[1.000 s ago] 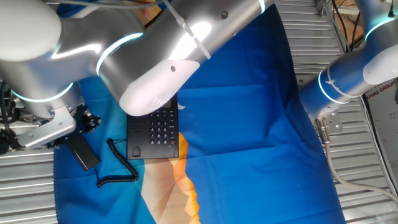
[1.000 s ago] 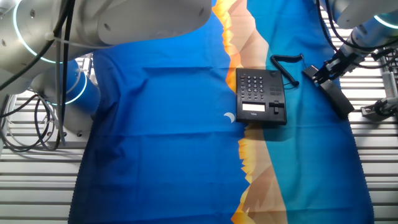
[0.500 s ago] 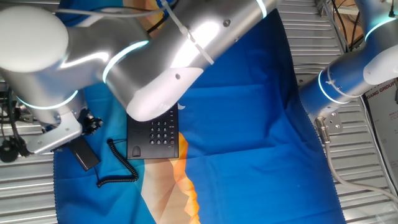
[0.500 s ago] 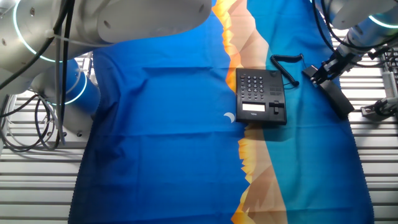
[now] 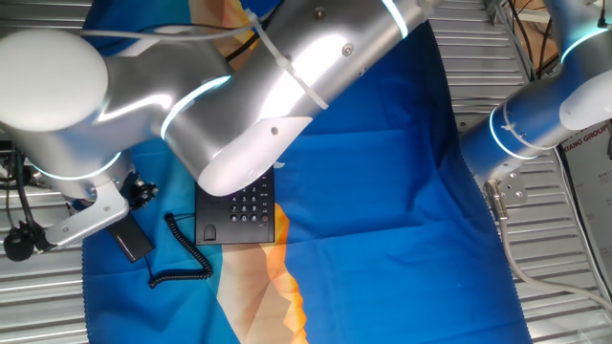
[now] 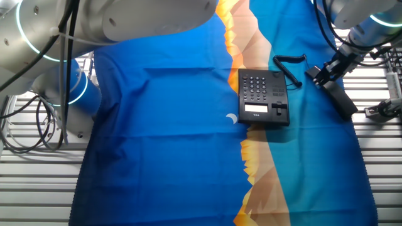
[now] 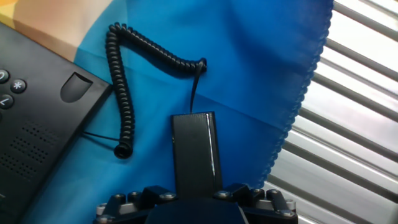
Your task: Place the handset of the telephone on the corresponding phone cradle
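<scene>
The black telephone (image 5: 235,206) (image 6: 262,95) lies on the blue cloth, keypad up. Its phone cradle (image 7: 76,88), the strip with the arch mark, is bare. The handset (image 7: 196,151) (image 5: 127,235) (image 6: 339,98) lies flat on the cloth beside the phone, its coiled cord (image 7: 122,81) looping back toward it. My gripper (image 7: 196,198) (image 6: 324,74) sits over the handset's near end. A finger base stands close against each long side. The fingertips are hidden, so the grip does not show.
The cloth's scalloped edge (image 7: 297,118) runs just right of the handset, with ribbed metal table (image 7: 354,124) beyond. A second blue-and-white arm (image 5: 535,124) stands at the table's far side. My own arm's big links (image 5: 258,105) hang above the phone.
My arm's upper links have shifted a little over the phone. The gripper stays at the handset's end. The handset, cord and telephone have not moved.
</scene>
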`<state>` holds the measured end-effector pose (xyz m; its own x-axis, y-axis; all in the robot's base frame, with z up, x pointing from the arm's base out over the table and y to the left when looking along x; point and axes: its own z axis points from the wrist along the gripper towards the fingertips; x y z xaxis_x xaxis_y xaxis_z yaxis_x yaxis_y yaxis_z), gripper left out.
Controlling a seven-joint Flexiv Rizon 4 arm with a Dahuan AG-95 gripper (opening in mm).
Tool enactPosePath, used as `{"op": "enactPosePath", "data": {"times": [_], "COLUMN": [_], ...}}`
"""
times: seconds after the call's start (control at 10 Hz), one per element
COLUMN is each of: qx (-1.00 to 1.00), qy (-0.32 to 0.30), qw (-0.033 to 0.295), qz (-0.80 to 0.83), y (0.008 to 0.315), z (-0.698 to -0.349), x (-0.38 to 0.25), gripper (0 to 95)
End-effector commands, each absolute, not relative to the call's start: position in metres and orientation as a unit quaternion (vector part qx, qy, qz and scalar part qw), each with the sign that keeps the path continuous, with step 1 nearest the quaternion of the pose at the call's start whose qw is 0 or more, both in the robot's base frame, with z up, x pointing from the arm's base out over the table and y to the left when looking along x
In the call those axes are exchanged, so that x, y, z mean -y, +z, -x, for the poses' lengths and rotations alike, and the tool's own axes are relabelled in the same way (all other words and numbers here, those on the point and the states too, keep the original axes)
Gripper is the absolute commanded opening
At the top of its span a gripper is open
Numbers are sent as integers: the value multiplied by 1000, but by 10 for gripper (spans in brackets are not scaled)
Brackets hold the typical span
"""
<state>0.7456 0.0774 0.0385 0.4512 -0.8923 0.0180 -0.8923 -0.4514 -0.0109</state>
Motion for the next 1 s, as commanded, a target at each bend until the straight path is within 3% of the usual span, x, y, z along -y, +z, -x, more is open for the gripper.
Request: {"op": "enactPosePath", "data": {"times": [0.1,1.0], "qx": [526,540], "qy": [13,14], "qw": [1,-7], "qz": [-850,-841], "y": [38,30], "z": [-745,-746], "x": [-77,-75], "gripper": [570,570]}}
